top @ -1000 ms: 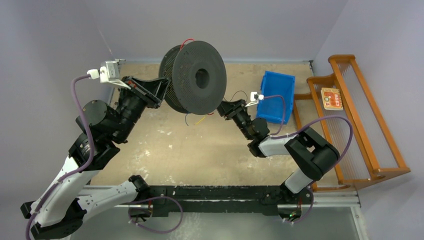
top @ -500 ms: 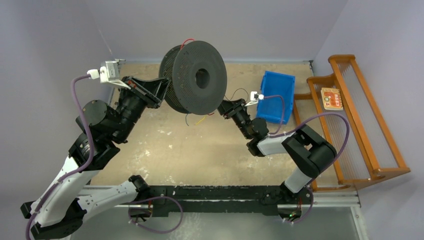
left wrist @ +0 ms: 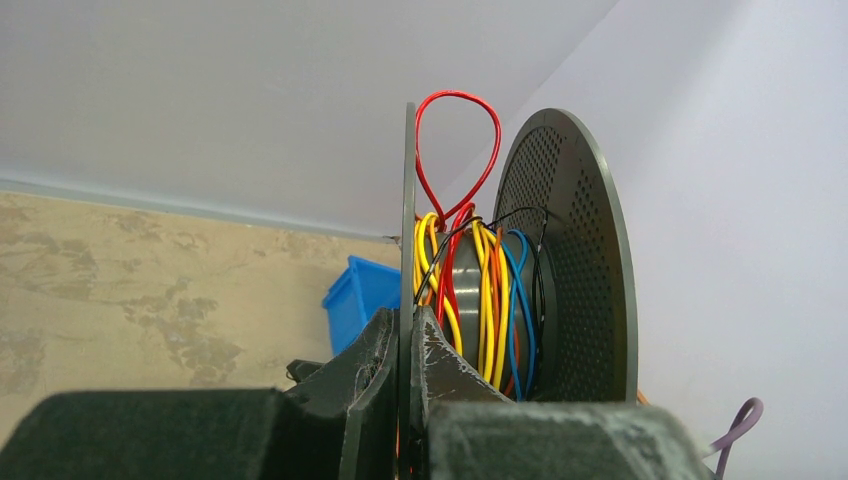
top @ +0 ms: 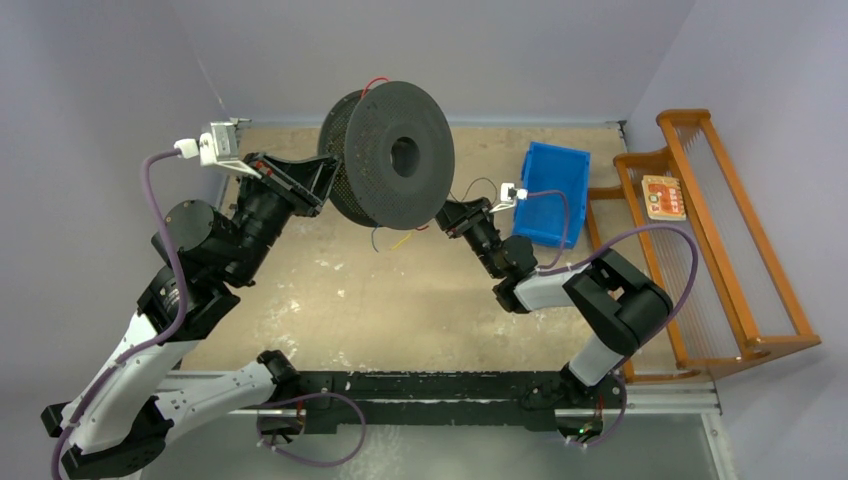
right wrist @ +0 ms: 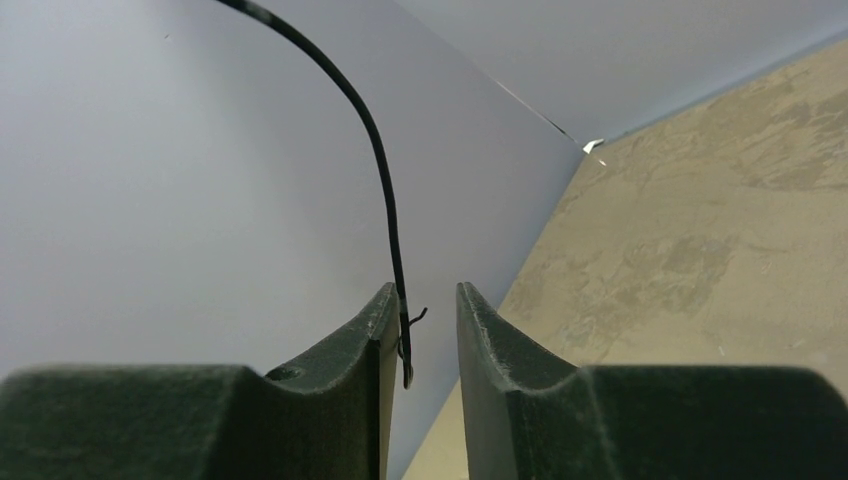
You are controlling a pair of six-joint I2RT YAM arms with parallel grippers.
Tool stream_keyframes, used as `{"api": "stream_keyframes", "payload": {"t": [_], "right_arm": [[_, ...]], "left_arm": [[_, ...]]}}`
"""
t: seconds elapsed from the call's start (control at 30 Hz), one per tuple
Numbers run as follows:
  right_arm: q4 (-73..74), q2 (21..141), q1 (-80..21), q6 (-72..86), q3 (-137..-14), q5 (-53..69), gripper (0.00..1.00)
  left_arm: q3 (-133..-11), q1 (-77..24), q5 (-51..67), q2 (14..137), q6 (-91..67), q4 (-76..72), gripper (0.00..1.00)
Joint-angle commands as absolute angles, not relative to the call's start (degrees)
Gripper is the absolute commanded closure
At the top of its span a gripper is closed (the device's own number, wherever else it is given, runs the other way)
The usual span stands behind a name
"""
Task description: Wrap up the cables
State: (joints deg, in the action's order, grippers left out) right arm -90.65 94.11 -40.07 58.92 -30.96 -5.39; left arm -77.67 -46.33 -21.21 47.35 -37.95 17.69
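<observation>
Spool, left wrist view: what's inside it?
Between the spool flanges: yellow, red, orange, blue and black cables wound on a grey hub, one red loop poking out. The left pincer covers the lower winding.

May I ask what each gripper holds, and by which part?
Left gripper: the spool, by one flange's rim. Right gripper: nothing; the end of the black cable sits between open jaws.

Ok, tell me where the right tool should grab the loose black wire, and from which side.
Grip the black wire just above its frayed tip, where it runs straight. That stretch hangs between the open fingers of the right tool, against one of them, so close on it side-on. Higher up it arcs away. The left tool clamps the spool.
</observation>
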Motion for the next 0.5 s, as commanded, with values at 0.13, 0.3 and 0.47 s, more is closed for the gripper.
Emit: {"api": "stream_keyframes", "payload": {"t": [0.13, 0.3, 0.47], "right_arm": [[-95.9, 91.7, -40.2, 58.5, -32.2, -6.7, 0.82], [-95.4, 90.9, -40.2, 57.7, -31.7, -6.9, 1.0], [-93.9, 90.4, -40.2, 56.4, -29.6, -6.5, 1.0]], "left_arm": [[-79.0, -46.6, -19.9, 46.2, -40.3, 9.7, 1.0], [-78.9, -46.7, -20.2, 46.1, -40.3, 10.0, 1.0], [-77.8, -46.7, -21.4, 46.0, -40.3, 8.7, 1.0]]}}
